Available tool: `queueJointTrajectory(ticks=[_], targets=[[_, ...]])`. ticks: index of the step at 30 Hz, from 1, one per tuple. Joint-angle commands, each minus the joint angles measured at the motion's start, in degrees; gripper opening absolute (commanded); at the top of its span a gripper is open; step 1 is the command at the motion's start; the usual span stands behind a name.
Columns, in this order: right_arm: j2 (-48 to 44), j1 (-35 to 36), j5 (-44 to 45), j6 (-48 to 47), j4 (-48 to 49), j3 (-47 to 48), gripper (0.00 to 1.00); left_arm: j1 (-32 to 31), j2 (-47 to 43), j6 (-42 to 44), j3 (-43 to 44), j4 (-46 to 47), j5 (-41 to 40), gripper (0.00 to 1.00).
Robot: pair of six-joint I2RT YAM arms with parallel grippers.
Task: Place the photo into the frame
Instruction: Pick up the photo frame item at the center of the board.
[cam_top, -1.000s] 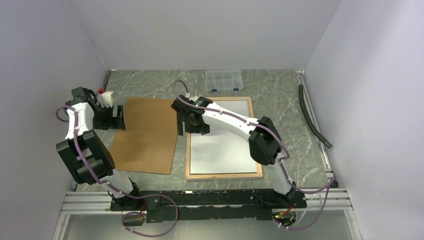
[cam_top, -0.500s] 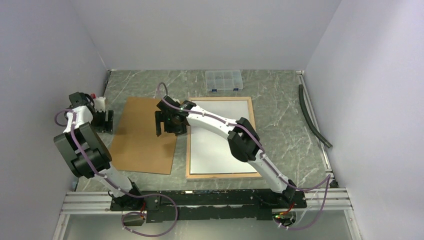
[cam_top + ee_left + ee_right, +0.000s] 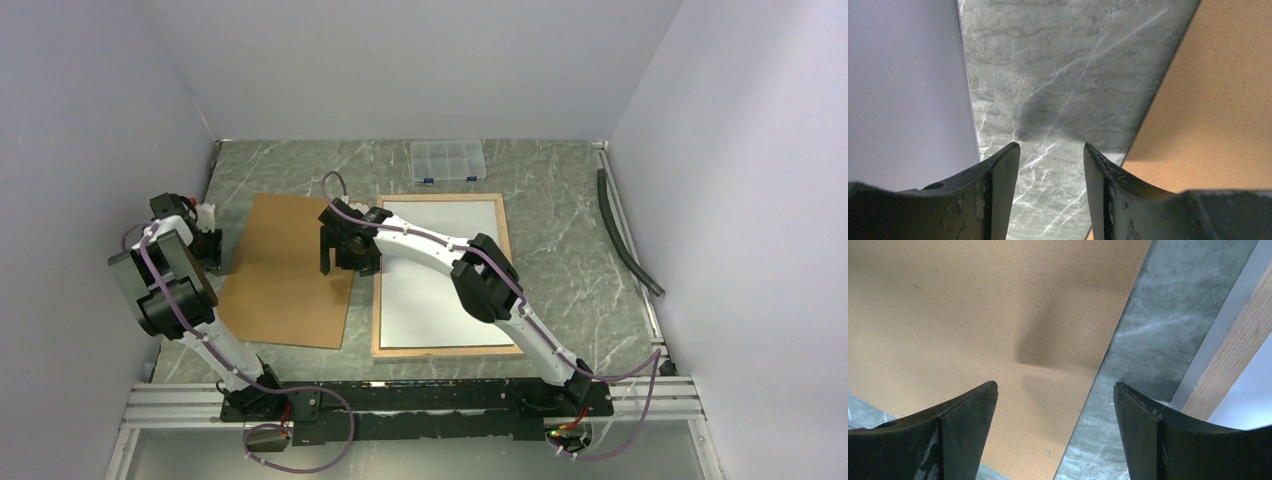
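Observation:
The frame (image 3: 448,351) lies back up right of centre, its light wood border showing. The photo (image 3: 440,290) lies inside it, white back up. My right gripper (image 3: 337,262) is open and empty, hovering over the right edge of the brown backing board (image 3: 285,280), left of the frame. In the right wrist view the gripper (image 3: 1055,387) straddles the board's edge (image 3: 973,315), with the frame's wood border (image 3: 1233,370) at the right. My left gripper (image 3: 208,250) is open and empty over bare table (image 3: 1050,146), just left of the board (image 3: 1218,100).
A clear plastic compartment box (image 3: 448,160) stands at the back. A black hose (image 3: 625,235) lies along the right wall. A small white thing with a red cap (image 3: 205,212) is part of the left arm. The left wall (image 3: 903,85) is close to the left gripper.
My right gripper has moved left from the frame's left edge to over the backing board's right edge. My left gripper has drawn back left, off the board.

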Motion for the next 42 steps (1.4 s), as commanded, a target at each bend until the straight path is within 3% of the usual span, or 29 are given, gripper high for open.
queueJointTrajectory(ticks=[1, 8, 16, 23, 30, 38, 42], targets=[[-1.6, -0.69, 1.63, 2.25, 0.78, -1.34, 0.9, -0.65, 1.18, -0.07, -2.42, 2.11, -0.32, 0.54], [-0.39, -2.03, -1.25, 5.39, 2.78, -2.39, 0.89, -2.37, 1.46, -0.12, -4.77, -2.68, 6.72, 0.5], [-1.13, -2.96, -13.65, 8.35, 13.97, -4.54, 0.89, -3.25, 2.18, 1.23, -5.99, -4.97, 10.93, 0.44], [-9.7, -3.57, -20.87, 10.37, 28.76, -10.88, 0.88, -4.51, 2.27, 2.88, -6.52, -6.93, 14.64, 0.4], [-22.73, -3.91, -25.92, 11.83, 46.51, -23.46, 0.87, -6.55, 1.86, 4.98, -5.8, -10.46, 17.96, 0.39], [-27.38, -3.68, -31.6, 13.58, 58.44, -31.83, 0.81, -8.19, 1.3, 6.04, -6.28, -12.0, 19.66, 0.38], [-27.89, -3.73, -32.44, 13.86, 58.42, -33.5, 0.79, -8.78, 0.4, 6.3, -5.4, -13.43, 20.72, 0.38]])
